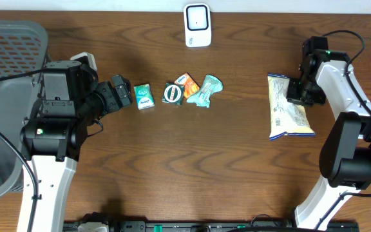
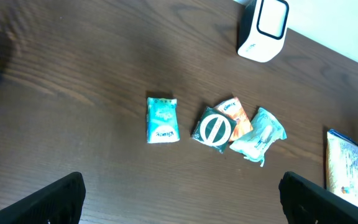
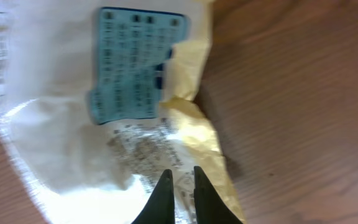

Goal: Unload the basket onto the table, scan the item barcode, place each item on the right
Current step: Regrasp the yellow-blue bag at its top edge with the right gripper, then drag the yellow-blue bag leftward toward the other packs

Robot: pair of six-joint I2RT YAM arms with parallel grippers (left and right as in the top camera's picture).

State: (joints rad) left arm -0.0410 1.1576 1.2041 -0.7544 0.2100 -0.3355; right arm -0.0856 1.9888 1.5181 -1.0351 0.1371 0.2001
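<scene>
The wooden surface (image 1: 185, 161) carries everything. A mesh basket (image 1: 5, 38) sits at its left edge, probably for scanned goods. The snack bag (image 1: 287, 113) lies flat at the right, under the almost closed right gripper (image 3: 181, 177), apparently for lifting toward the white scanner (image 1: 198, 26). The left gripper (image 2: 180, 186) hangs wide open and empty near the small packets (image 1: 145, 96).

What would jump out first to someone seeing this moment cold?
The white-and-yellow snack bag lies at the right, with the right gripper almost closed above the bag. Four small packets sit in a row at centre, with the white scanner standing beyond them.
</scene>
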